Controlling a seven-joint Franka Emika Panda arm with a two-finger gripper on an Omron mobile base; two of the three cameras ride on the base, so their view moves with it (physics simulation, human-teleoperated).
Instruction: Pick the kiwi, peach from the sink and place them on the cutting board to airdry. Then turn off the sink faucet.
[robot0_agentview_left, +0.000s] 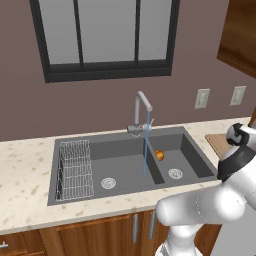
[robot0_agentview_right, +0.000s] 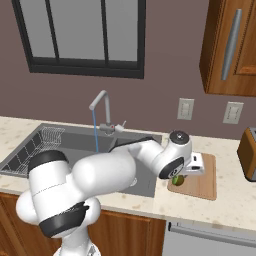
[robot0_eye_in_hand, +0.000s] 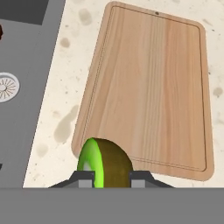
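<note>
Fingers: the two dark fingertips (robot0_eye_in_hand: 83, 176) are seen clamped on either side of the kiwi (robot0_eye_in_hand: 105, 164), which is held between them at the bottom of the hand view.
Gripper: the gripper (robot0_agentview_right: 179, 176) is carried over the near left corner of the cutting board (robot0_agentview_right: 202, 180), as seen from the right base view; the green fruit is glimpsed just beneath the hand there.
Kiwi: a lime-green cut face and a brown skin are shown; whether it touches the board cannot be told.
Cutting board: a light-brown wooden board with rounded corners is laid flat on the speckled counter (robot0_eye_in_hand: 57, 113), just beside the sink's right edge; its upper surface is bare in the hand view.
Peach: the orange-red peach (robot0_agentview_left: 159, 155) is seen inside the sink (robot0_agentview_left: 75, 142), against the divider between the two basins, on the right basin's side.
Sink faucet: the sink faucet (robot0_agentview_left: 140, 110) is mounted behind the basins, and a thin blue stream of water (robot0_agentview_left: 146, 150) is seen falling from its spout.
Rack: a wire rack (robot0_agentview_left: 75, 170) is set in the left end of the sink.
</note>
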